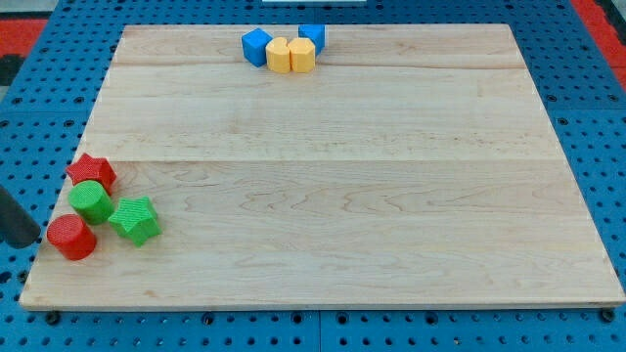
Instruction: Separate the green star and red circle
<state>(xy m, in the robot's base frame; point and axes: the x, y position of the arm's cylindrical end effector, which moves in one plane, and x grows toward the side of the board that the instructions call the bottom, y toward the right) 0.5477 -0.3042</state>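
Observation:
The green star (135, 219) lies near the board's lower left corner. The red circle (70, 237) sits just to its left, touching or nearly touching it. A green circle (91, 201) and a red star (91, 173) are stacked close above them in the same cluster. My tip (27, 241) comes in from the view's left edge and stands just left of the red circle, off the board's edge, with a small gap between them.
The wooden board (323, 176) lies on a blue pegboard. At the top edge is a tight group: a blue block (256, 46), two yellow blocks (279, 56) (302, 55) and another blue block (312, 37).

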